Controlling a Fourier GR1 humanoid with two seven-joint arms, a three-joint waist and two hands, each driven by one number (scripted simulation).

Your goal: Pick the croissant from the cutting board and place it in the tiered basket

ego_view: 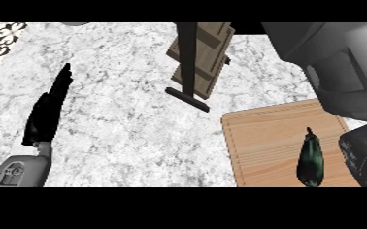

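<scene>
Nearest to me, the cutting board (269, 145) lay pale on the marbled counter (122, 106), its right and lower parts cut off by the view's edge and by the robot's own arm. On the board's right half lay a dark green, elongated thing (310, 159) with a thin stem pointing away; it looked like an eggplant. I could make out no croissant on the board or anywhere else.

Well to the left of the board, the left hand (46, 114) rested over the counter, its fingers straight and released, holding nothing, the grey forearm (25, 170) running off below it.

Over the board's right edge loomed the right arm (333, 77), a large grey and black mass. Only a dark sliver showed at the edge beside the eggplant, and whether the right hand was open or clenched I could not tell.

Beyond the board stood the tiered basket (204, 56), seen from above as wooden slats crossed by a dark post with a short black foot, its top cropped.
</scene>
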